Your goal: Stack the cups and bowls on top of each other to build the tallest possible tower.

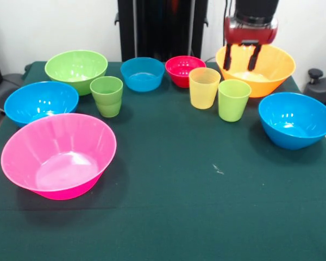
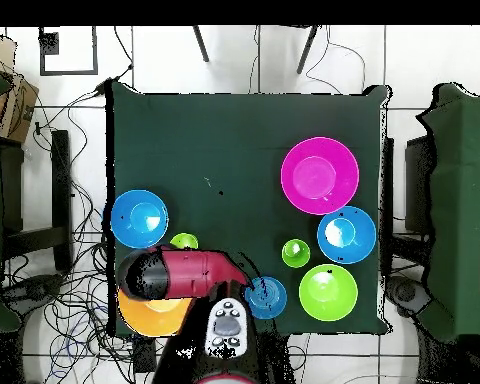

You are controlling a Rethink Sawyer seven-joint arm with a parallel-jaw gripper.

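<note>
Orange bowl (image 1: 258, 68), large: sits behind the lime cup (image 1: 233, 99) and yellow-orange cup (image 1: 204, 87). Your claw (image 1: 242, 58) hangs over it, prongs parted, empty. No tower started; centre over one rim before you pinch.

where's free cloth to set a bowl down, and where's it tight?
Free: the wide near strip of the table, in front of the pink bowl and the right blue bowl, and the middle between them. Tight: the back row, where the yellow cup, lime cup and red bowl crowd the orange bowl under the gripper.
</note>
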